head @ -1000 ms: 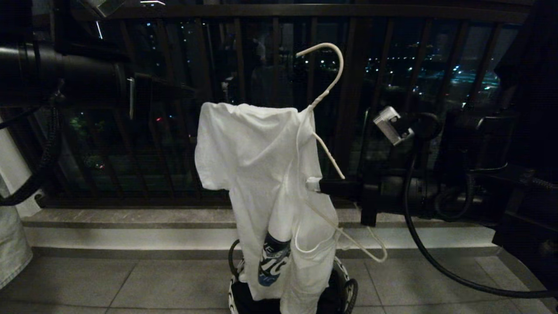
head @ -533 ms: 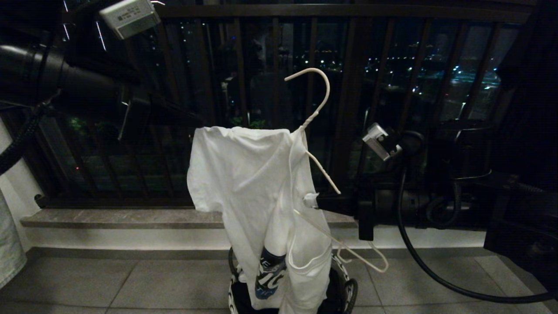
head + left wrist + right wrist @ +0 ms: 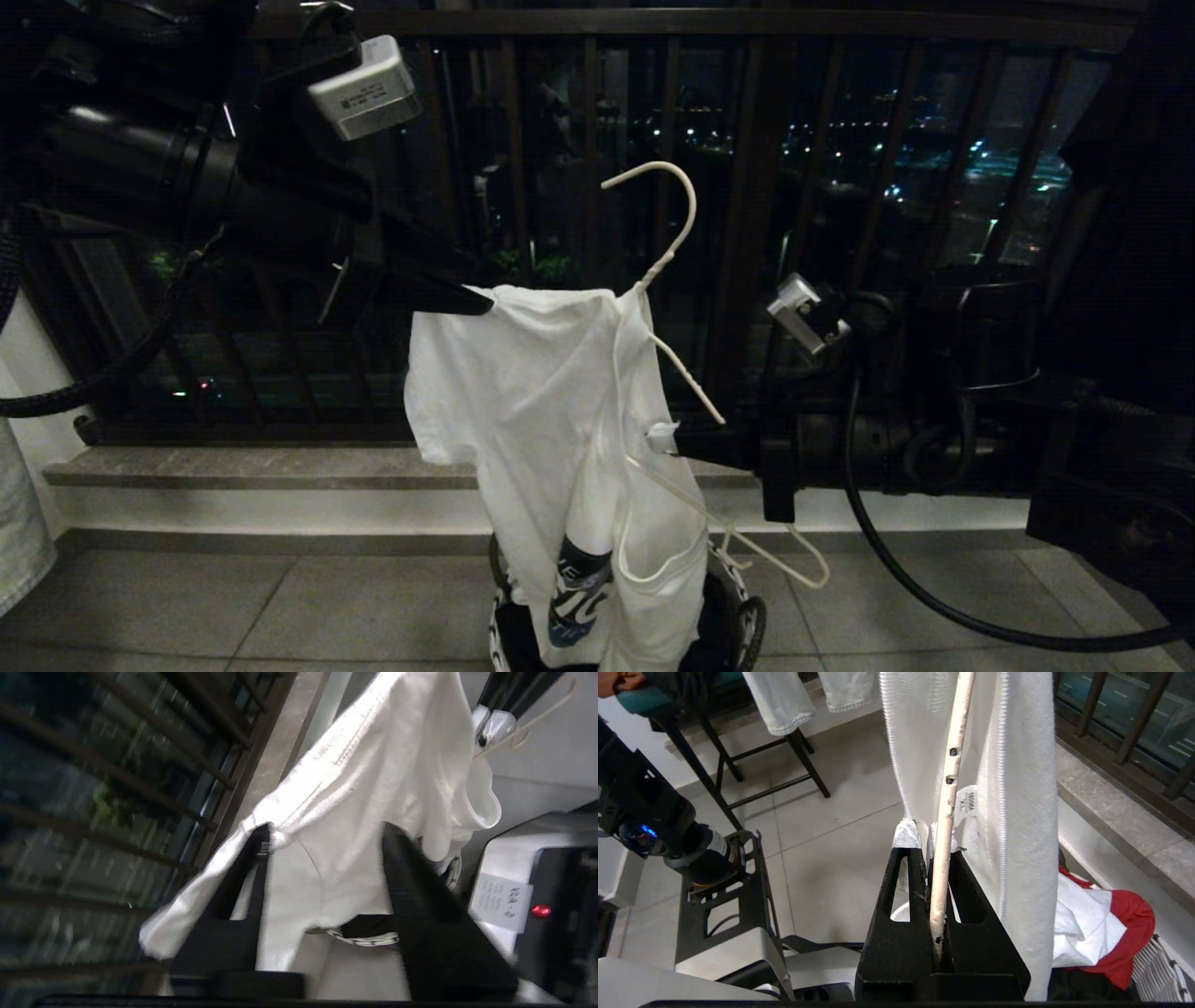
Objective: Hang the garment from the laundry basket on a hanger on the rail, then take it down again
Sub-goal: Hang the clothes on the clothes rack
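Now garment (image 3: 541,411) between left hand (image 3: 322,849) fingers

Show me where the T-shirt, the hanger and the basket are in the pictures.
T-shirt (image 3: 523,392), head view, on the flat white front below the shoulder.
Hanger (image 3: 688,210), head view, on the curved hook at the top.
Basket (image 3: 747,621), head view, on its rim, at the black handle.

This is a home balcony at night: dark railing (image 3: 747,187), city lights beyond, tiled floor (image 3: 280,607), clothes (image 3: 784,700) hanging to dry.
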Robot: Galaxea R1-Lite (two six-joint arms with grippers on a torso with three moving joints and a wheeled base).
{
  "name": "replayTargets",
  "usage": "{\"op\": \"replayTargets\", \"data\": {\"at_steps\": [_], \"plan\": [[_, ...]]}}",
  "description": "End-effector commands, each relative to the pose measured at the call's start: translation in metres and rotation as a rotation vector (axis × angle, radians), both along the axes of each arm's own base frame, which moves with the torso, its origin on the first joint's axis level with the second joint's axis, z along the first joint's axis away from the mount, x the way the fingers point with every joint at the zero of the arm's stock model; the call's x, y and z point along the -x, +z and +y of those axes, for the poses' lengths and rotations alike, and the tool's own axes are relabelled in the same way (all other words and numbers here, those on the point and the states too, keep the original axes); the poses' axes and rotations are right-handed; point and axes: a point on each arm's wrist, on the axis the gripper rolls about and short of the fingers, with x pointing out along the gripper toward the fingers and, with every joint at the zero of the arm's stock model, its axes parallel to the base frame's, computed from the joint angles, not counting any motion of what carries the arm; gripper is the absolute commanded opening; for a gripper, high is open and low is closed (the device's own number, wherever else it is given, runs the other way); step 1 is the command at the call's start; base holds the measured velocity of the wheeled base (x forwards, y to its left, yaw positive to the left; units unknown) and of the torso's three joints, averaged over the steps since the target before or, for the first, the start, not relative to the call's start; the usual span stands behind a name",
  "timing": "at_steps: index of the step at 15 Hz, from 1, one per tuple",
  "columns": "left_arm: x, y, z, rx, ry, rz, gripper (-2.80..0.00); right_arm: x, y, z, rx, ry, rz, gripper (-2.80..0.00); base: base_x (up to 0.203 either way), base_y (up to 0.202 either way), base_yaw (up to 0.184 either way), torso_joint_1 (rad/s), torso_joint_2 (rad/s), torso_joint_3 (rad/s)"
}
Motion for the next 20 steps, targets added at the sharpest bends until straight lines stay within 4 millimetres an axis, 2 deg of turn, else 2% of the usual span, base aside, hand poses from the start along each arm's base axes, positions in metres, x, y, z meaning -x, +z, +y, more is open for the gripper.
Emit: {"op": "replayTargets", "data": {"at_steps": [1, 9, 12, 20], "plan": [[-0.008, -0.007, -0.004, -0.008, -0.022, 0.012, 0.0, 0.0, 0.0, 0.0, -0.002, 0.002, -0.001, -2.8, 0.0, 0.0, 0.0, 0.0, 0.0, 0.0], [-0.022, -0.012, -0.023, -0.012, -0.089, 0.003, 0.0, 0.001, -0.002, 0.0, 0.007, 0.007, -0.009, -2.8, 0.0, 0.0, 0.0, 0.0, 0.0, 0.0], [-0.031, -0.022, -0.037, -0.018, -0.125, 0.03, 0.0, 0.0, -0.002, -0.001, 0.006, 0.004, -0.011, -2.8, 0.0, 0.0, 0.0, 0.0, 0.0, 0.0], [-0.051, -0.039, -0.048, 0.049, -0.231, 0.088, 0.0, 0.0, -0.003, -0.001, 0.015, 0.006, -0.027, -2.8, 0.0, 0.0, 0.0, 0.0, 0.0, 0.0]]}}
